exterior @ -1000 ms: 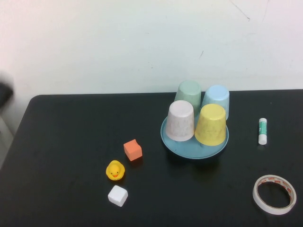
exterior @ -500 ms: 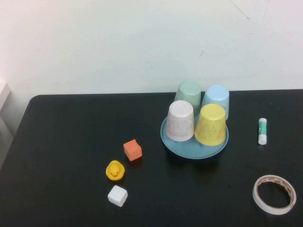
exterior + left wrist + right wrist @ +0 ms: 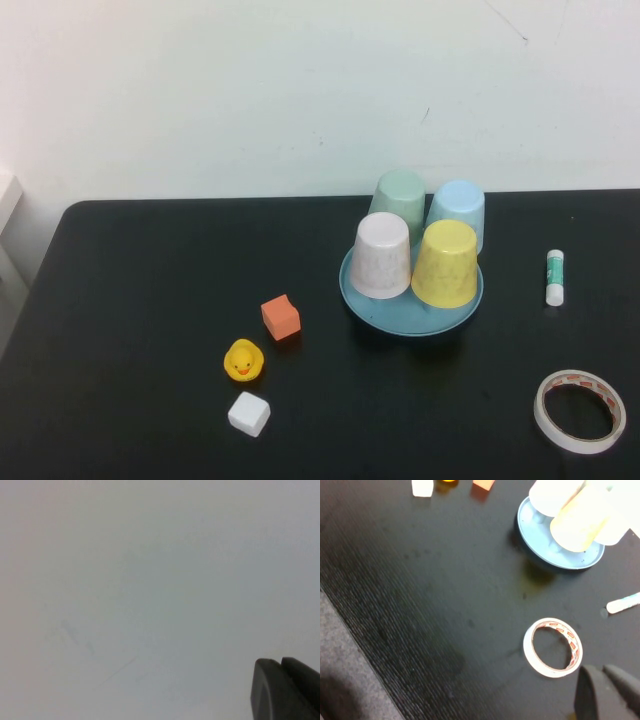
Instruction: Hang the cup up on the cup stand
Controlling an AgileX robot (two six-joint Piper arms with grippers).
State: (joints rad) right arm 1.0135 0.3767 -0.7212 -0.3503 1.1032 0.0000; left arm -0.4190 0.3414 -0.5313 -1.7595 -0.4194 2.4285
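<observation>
The yellow cup (image 3: 445, 263) sits upside down on the front right of the teal-blue cup stand (image 3: 410, 318), on the right half of the black table. It also shows in the right wrist view (image 3: 577, 517), on the stand (image 3: 555, 555). The stand's pegs are hidden under the cups. Neither gripper shows in the high view. My left gripper (image 3: 280, 667) is shut and empty and faces only a blank pale wall. My right gripper (image 3: 601, 672) is shut and empty, above the table's front right, near the tape roll and well apart from the stand.
Pale pink (image 3: 381, 256), green (image 3: 399, 196) and light blue (image 3: 457, 208) cups also sit upside down on the stand. A tape roll (image 3: 579, 411) and glue stick (image 3: 555, 277) lie right. An orange cube (image 3: 281, 317), toy duck (image 3: 243, 360) and white cube (image 3: 249, 413) lie left.
A dark blur at the high view's left edge one second ago is gone. The cups and other things have not moved.
</observation>
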